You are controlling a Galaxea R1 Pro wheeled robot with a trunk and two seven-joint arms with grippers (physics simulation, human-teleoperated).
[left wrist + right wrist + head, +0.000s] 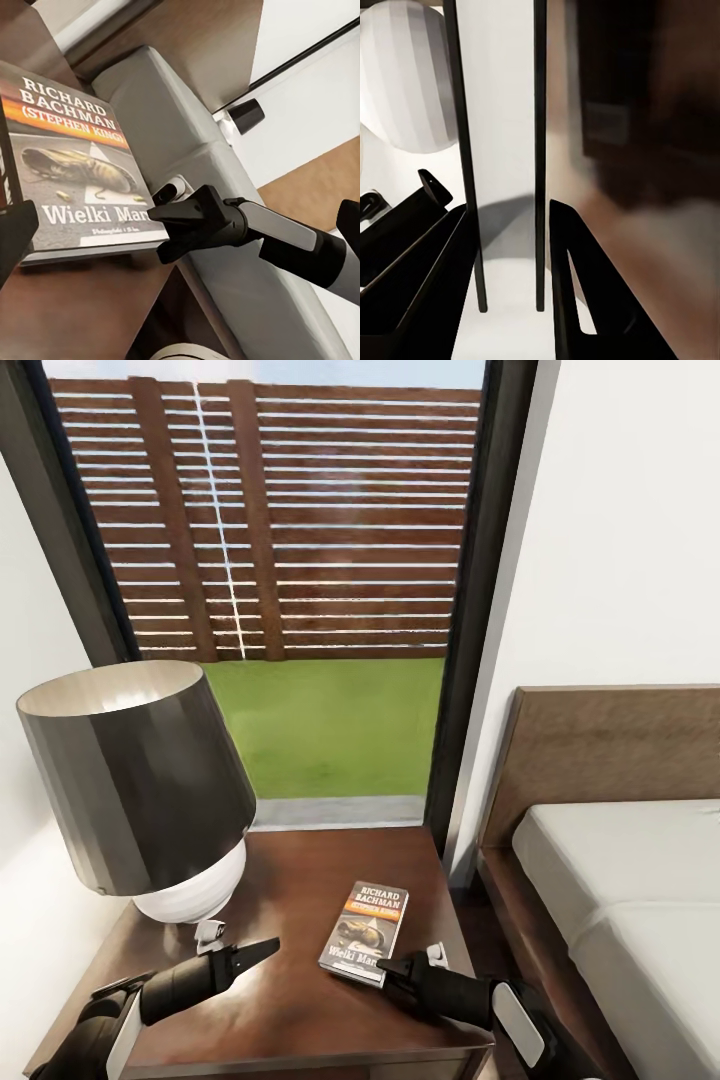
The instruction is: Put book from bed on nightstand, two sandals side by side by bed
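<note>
book [364, 932]: held above nightstand [300, 880], lower centre
right gripper [392, 967]: closed on book's edge, holding it
left gripper [262, 950]: open, holding nothing

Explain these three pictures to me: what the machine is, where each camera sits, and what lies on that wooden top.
This is a simulated wheeled robot with two arms. The big picture looks down from its head: the left gripper and right gripper reach over a nightstand. On it is a lamp, and the book is held over it, cover up. The bed stands to the right, a window behind. The other two pictures come from cameras near each gripper. The left wrist view shows the book close up in the right gripper. The right gripper's fingers grip the book. The book is held.
</note>
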